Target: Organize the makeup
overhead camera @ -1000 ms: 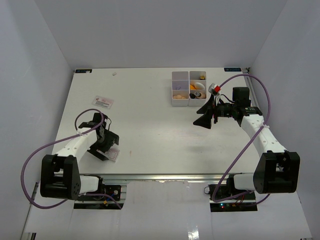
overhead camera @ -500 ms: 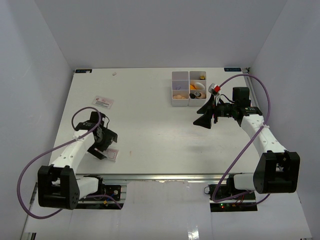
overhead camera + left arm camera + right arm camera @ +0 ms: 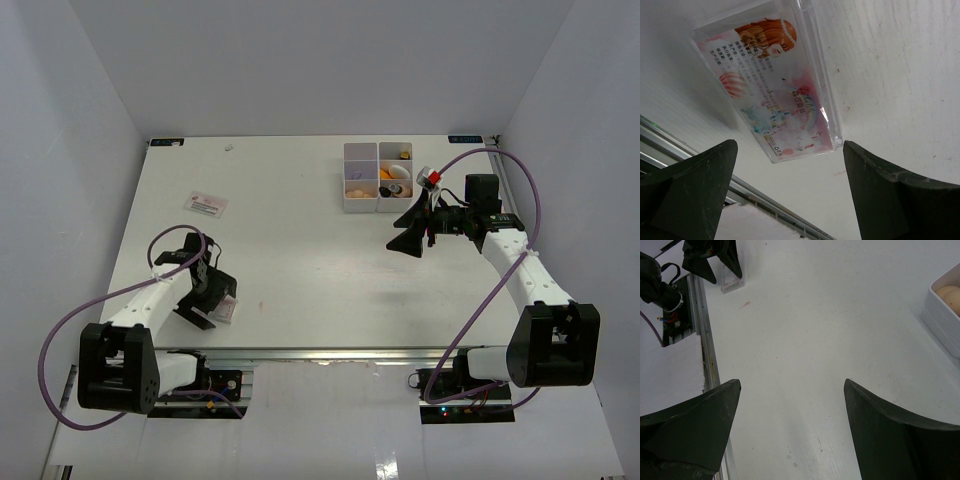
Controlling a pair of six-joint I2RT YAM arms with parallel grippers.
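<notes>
Two claws in view, both released. On the top camera my left claw point(image 3: 208, 305) sits low by the near-left corner of the table point(image 3: 290, 250), right beside a flat clear case point(image 3: 228, 310) with a pink printed card inside. On the left wrist feed the left claw point(image 3: 788, 145) is spread wide, and that clear case point(image 3: 767, 85) lies flat on the table just ahead of the fingertips point(image 3: 700, 175), not between them, with the metal rail of the near edge running close beside it. A second small printed packet point(image 3: 205, 204) lies well apart, up along the left edge. My right claw point(image 3: 408, 232) hangs on the right side of the table, near the white compartment box point(image 3: 360, 150), which stands toward the far-right corner. On its wrist feed the right claw point(image 3: 791, 382) has its fingers point(image 3: 690, 425) wide apart over bare table and nothing gripped, with a corner of the box point(image 3: 940, 315) at the frame's right edge. The makeup sits in that box: tan sponges point(image 3: 357, 187) in the near-left compartment, also seen on the right wrist feed point(image 3: 950, 296), and orange and white pieces point(image 3: 392, 178) in the right-hand column, too small for me to sort out.
</notes>
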